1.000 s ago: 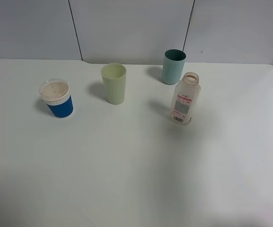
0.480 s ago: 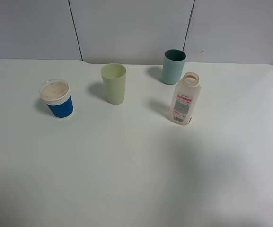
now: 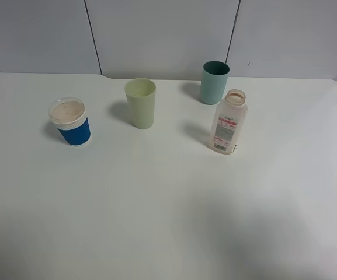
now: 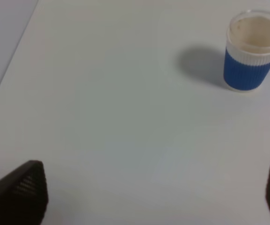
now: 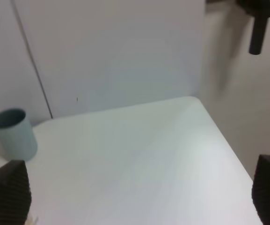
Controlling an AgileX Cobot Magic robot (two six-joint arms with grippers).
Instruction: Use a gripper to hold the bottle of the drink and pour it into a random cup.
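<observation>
Clear plastic bottle point(image 3: 228, 122) with pinkish neck stands upright beyond the right gripper point(image 5: 137, 197), nothing between its wide-apart fingers point(image 5: 6, 194). Left gripper point(image 4: 156, 192) fingers point(image 4: 20, 194) also spread, blue ribbed cup point(image 4: 251, 51) ahead.

This is looking like a lab or test room rather than a home. A bare white desk point(image 3: 156, 221) is standing against plain grey wall panels point(image 3: 162, 35) divided by dark seams, and nothing is decorating either. Only a few cups and one bottle point(image 3: 228, 121) are sitting on the desk, spaced apart as test props.
</observation>
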